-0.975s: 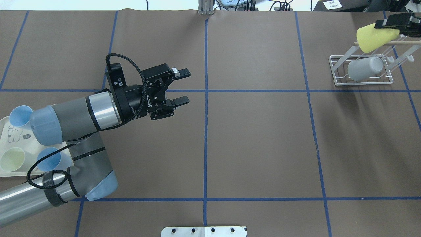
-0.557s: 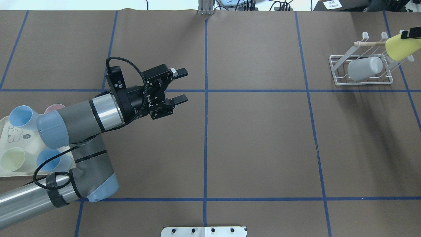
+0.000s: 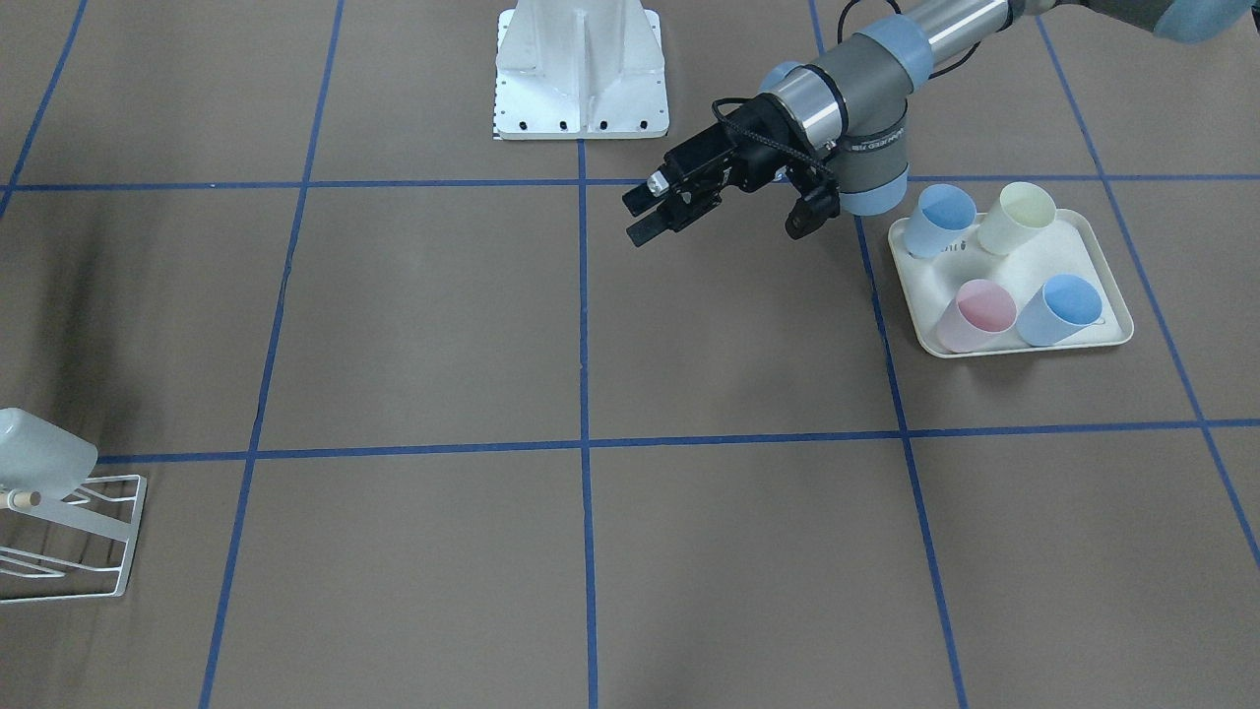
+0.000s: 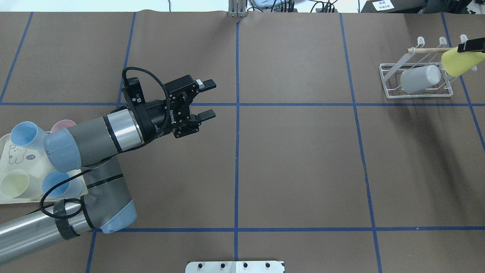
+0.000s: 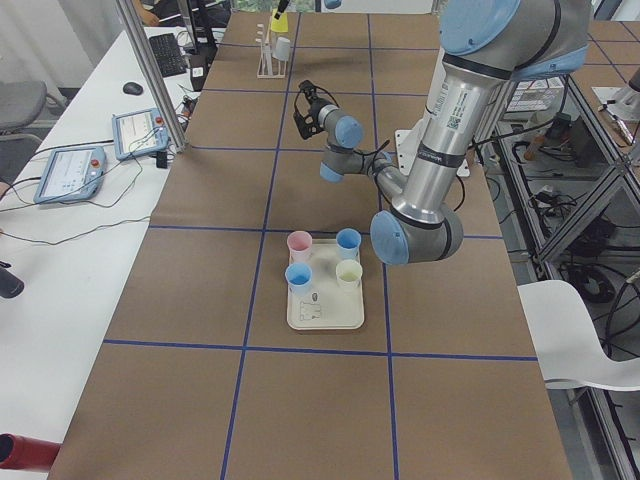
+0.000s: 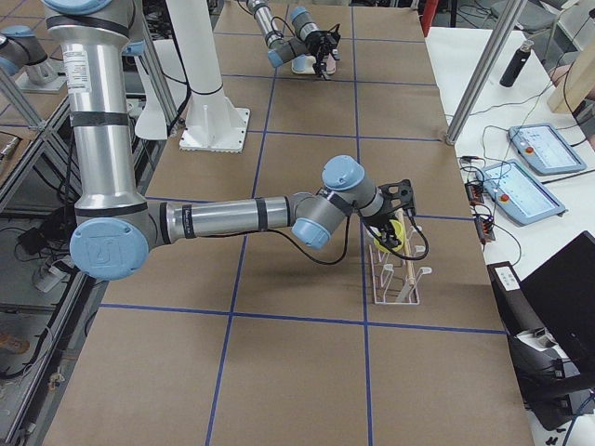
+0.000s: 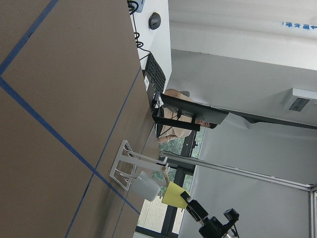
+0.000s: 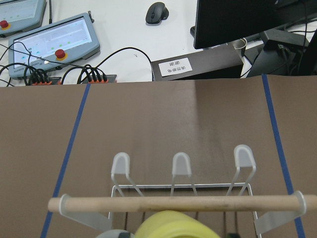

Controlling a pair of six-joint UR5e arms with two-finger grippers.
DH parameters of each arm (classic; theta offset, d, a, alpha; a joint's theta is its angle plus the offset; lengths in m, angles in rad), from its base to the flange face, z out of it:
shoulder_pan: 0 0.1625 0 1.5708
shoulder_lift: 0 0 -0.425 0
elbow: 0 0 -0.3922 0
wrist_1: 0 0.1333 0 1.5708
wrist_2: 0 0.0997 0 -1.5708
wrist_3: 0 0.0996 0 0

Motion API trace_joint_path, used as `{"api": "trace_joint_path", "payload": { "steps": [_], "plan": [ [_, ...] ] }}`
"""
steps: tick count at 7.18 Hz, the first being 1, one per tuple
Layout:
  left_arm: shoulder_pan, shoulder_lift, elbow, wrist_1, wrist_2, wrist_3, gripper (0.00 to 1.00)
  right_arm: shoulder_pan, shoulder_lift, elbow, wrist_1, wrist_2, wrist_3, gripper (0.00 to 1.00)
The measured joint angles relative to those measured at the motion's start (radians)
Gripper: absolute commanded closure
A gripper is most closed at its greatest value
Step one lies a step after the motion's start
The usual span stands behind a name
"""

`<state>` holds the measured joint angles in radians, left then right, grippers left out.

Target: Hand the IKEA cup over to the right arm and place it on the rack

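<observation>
A yellow IKEA cup (image 4: 459, 61) hangs tilted at the white wire rack (image 4: 387, 81), just below its wooden dowel (image 4: 428, 50). My right gripper (image 4: 471, 46) is shut on the cup at the overhead view's right edge; only one black finger shows. In the right wrist view the cup's rim (image 8: 171, 225) sits just under the dowel (image 8: 178, 203). A white cup (image 4: 420, 78) lies on the rack's left prongs. My left gripper (image 4: 210, 98) is open and empty above the table, left of centre, far from the rack.
A cream tray (image 3: 1024, 347) with a rabbit drawing holds two blue cups, a pink one and a pale yellow one beside my left arm. The robot's white base (image 3: 581, 69) stands at the near table edge. The rack (image 3: 98, 537) stands at the table's far right corner.
My right gripper has carried the yellow cup a little to the right at the rack and lowered it slightly. My left arm has drawn back a little, still open.
</observation>
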<state>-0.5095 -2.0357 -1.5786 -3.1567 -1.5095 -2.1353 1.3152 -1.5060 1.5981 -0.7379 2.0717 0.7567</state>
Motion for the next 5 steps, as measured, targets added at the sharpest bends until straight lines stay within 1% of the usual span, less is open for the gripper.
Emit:
{"api": "trace_joint_path", "payload": {
  "steps": [5],
  "plan": [
    [0.0,0.0,0.013,-0.002,0.0,0.003,0.01,-0.02,0.008,-0.033,0.001,-0.018,0.0,1.0]
  ]
}}
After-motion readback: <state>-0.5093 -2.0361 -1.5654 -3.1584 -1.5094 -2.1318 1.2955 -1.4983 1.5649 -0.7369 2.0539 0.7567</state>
